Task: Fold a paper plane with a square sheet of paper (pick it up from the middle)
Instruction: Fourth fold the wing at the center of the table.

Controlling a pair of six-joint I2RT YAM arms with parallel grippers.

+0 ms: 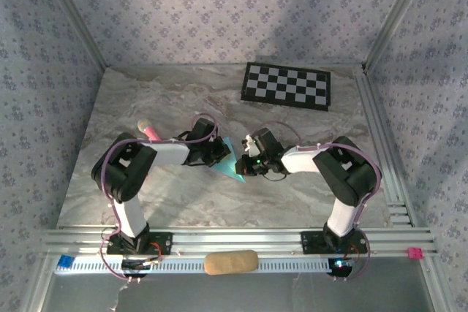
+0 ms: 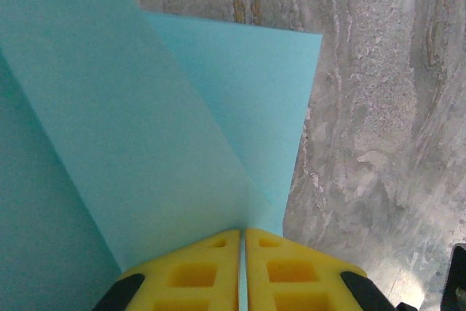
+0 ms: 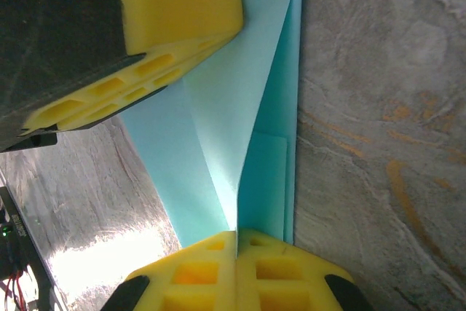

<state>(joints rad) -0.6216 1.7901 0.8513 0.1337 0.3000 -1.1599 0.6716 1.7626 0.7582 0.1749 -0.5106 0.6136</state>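
The light blue sheet of paper [image 1: 233,166] is folded into creased layers and held between both grippers over the marble table's middle. My left gripper [image 1: 219,154] is shut on one edge of it. In the left wrist view its yellow pads [image 2: 196,271] pinch the paper [image 2: 182,121], which fans out ahead in overlapping flaps. My right gripper [image 1: 248,161] is shut on the opposite side. In the right wrist view the paper [image 3: 226,129] rises from its closed pads [image 3: 196,271] as a standing crease, and the left gripper's yellow fingers [image 3: 175,12] hold the far end.
A black-and-white checkerboard mat [image 1: 287,85] lies at the back right. A pink marker pen [image 1: 148,130] rests by the left arm's elbow. A tan oblong object [image 1: 230,261] sits on the near rail between the arm bases. Metal frame posts bound the table [image 1: 314,202].
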